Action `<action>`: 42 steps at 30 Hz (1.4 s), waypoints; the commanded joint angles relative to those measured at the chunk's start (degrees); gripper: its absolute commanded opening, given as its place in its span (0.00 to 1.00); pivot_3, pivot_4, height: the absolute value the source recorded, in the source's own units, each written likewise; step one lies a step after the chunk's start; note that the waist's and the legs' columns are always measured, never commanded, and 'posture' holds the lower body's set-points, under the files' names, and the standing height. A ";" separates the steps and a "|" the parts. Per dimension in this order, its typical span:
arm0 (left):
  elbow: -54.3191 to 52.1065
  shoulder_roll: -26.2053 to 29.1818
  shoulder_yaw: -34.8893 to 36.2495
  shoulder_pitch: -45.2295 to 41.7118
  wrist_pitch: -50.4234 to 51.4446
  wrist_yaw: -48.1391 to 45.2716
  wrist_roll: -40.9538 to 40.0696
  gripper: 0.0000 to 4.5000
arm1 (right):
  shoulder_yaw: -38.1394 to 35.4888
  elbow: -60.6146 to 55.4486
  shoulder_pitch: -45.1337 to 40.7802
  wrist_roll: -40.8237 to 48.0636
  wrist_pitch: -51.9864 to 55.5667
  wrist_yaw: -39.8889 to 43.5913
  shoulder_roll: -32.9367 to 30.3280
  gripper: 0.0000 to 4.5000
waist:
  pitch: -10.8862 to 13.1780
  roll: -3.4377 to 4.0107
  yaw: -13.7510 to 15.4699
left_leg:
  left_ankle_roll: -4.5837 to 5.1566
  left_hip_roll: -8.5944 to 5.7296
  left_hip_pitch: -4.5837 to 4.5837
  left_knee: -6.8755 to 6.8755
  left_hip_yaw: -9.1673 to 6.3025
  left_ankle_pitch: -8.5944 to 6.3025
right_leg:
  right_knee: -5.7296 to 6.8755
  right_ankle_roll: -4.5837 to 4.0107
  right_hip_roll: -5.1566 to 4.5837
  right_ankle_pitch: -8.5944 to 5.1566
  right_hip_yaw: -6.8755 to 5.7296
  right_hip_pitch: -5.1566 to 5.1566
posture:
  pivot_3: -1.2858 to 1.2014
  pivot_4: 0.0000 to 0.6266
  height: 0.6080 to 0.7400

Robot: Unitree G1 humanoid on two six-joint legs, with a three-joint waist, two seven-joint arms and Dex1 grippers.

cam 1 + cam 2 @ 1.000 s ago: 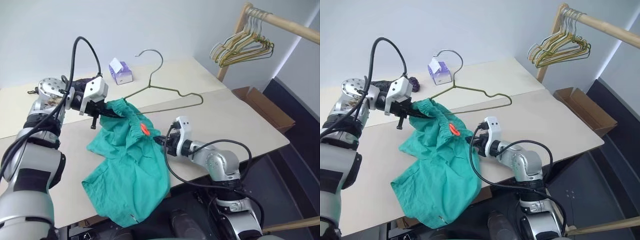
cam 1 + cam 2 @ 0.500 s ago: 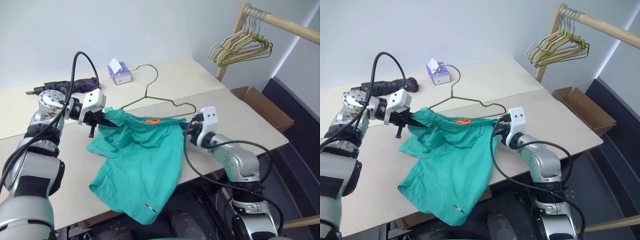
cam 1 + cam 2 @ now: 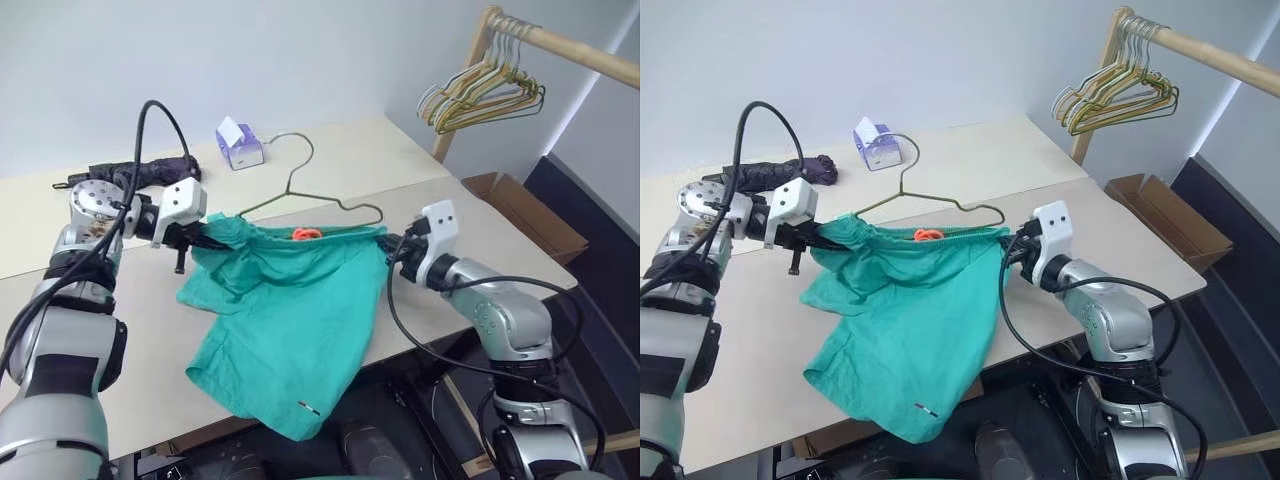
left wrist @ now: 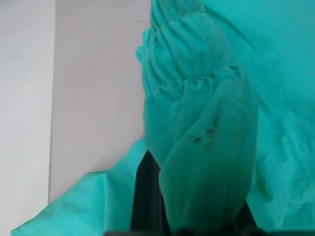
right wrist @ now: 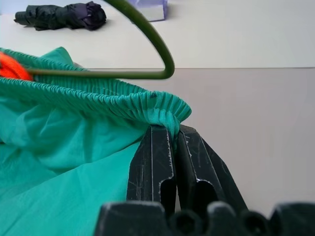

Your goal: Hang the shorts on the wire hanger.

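Shorts [image 3: 290, 320] hang at frame centre, waistband stretched between left end effector [image 3: 200, 236] and right end effector [image 3: 392, 247], both clamped on it. Wire hanger [image 3: 310, 195] is held up off table [image 3: 470, 225], its lower part inside the waistband.

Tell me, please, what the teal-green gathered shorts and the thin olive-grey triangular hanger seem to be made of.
The teal-green gathered shorts: soft matte woven fabric, probably cotton; they drape and wrinkle, and the waistband is finely ruched.
The thin olive-grey triangular hanger: apparently metal wire with a dull coating; it keeps a thin, rigid bent shape.
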 commanded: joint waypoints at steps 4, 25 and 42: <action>-1.34 8.63 -0.50 3.20 1.22 -2.61 -0.10 0.00 | -9.48 1.39 0.70 -2.20 -2.45 -4.60 -5.02 0.00 | 0.00 0.00 -0.09 | 0.00 0.01 0.02 0.00 0.00 0.00 | 0.06 0.00 0.01 0.00 0.00 0.00 | 0.44 0.01 1.00; 0.85 4.77 -0.71 1.75 -1.61 0.26 2.47 0.00 | -2.77 -5.29 2.65 -2.30 -14.76 5.08 -12.21 0.00 | 0.00 0.00 0.45 | 0.00 -0.01 0.03 0.01 0.03 0.00 | 0.00 0.01 -0.01 0.00 0.01 0.04 | 0.43 0.00 1.00; 4.72 -5.59 5.86 -4.05 -5.37 5.77 6.70 0.00 | -3.04 -0.41 -7.55 0.39 -11.66 21.72 -22.32 0.99 | -0.02 -0.04 -0.34 | 0.00 -0.04 0.05 0.03 0.03 0.00 | -0.02 0.00 -0.03 0.00 0.00 0.07 | 0.42 0.00 1.00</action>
